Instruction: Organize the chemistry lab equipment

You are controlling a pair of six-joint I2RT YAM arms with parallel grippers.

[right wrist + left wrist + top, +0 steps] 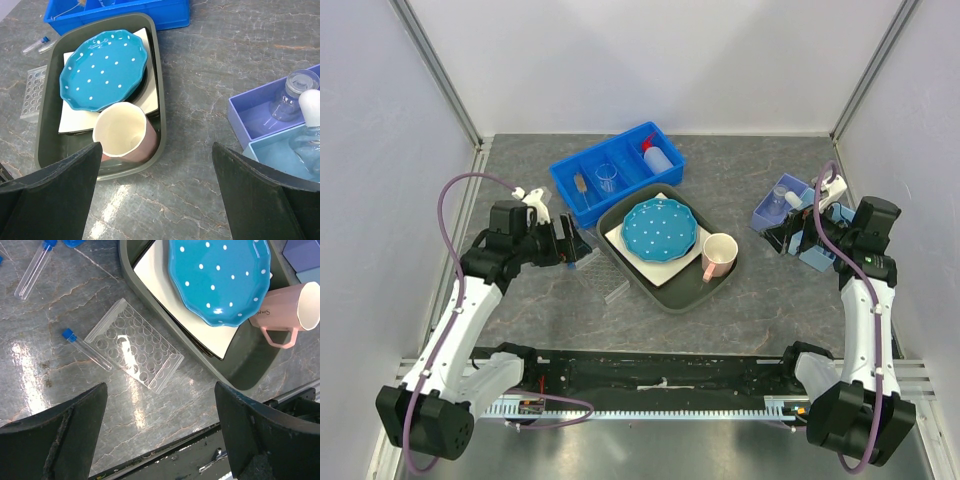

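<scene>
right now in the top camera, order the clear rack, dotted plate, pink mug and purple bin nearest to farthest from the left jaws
1. clear rack, lying just left of the grey tray
2. blue white-dotted plate, middle of the tray
3. pink mug, tray's right end
4. purple bin, far right side

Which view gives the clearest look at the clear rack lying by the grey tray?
Left wrist: the clear rack lies whole, wells distinct. Top external shows only a faint sliver; right wrist shows it small near the left edge.
</scene>
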